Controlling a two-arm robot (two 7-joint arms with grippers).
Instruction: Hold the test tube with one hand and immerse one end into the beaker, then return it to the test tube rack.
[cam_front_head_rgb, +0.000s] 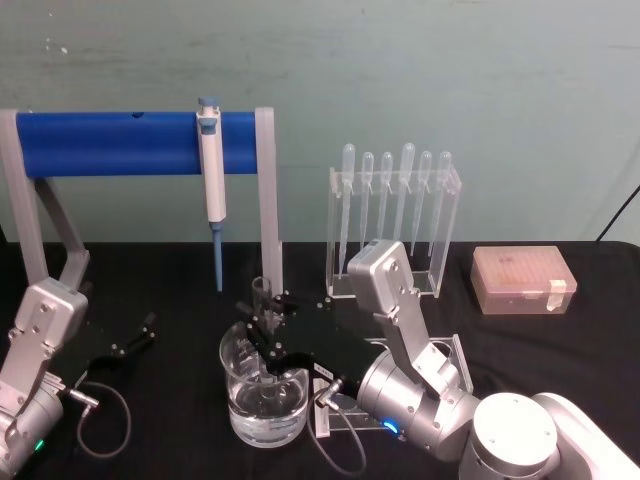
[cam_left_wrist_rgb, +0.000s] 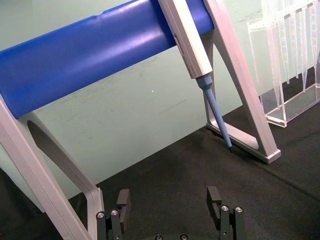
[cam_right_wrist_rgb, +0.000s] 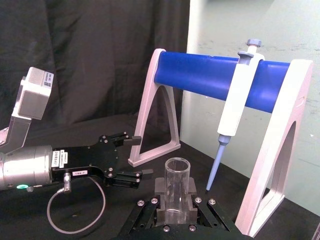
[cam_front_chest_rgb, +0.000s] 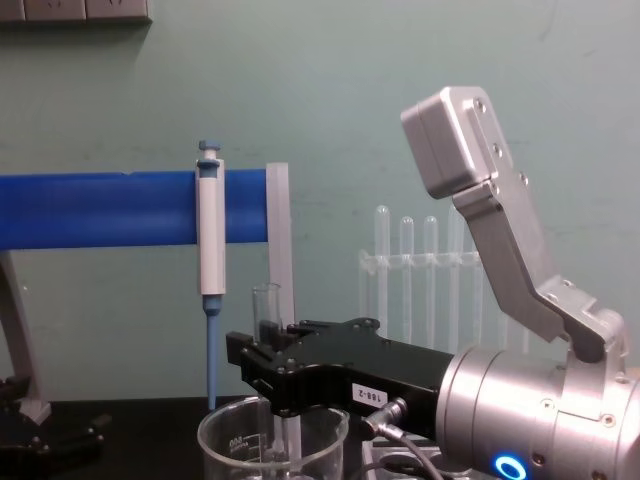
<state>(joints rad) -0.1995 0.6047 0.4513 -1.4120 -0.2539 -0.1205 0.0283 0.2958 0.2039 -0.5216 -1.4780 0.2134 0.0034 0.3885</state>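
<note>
The test tube (cam_front_head_rgb: 262, 293), a clear upright glass tube, is clamped in my right gripper (cam_front_head_rgb: 265, 335), which is shut on its middle. Its open rim (cam_front_chest_rgb: 266, 292) stands above the black jaws. Its lower part reaches down into the beaker (cam_front_head_rgb: 264, 398), a wide clear glass with liquid in the bottom and white marks (cam_front_chest_rgb: 238, 446). In the right wrist view the test tube (cam_right_wrist_rgb: 177, 186) sits squeezed between the two pads. My left gripper (cam_front_head_rgb: 138, 335) is held open above the black table at the left, its fingers (cam_left_wrist_rgb: 123, 200) spread with nothing between them.
A stand with a blue roll (cam_front_head_rgb: 110, 142) holds a white-and-blue pipettor (cam_front_head_rgb: 211, 180) just behind the beaker. A clear rack (cam_front_head_rgb: 395, 215) of plastic pipettes stands at the back right, with an orange box (cam_front_head_rgb: 522, 279) beside it. A cable (cam_front_head_rgb: 100, 410) loops by the left arm.
</note>
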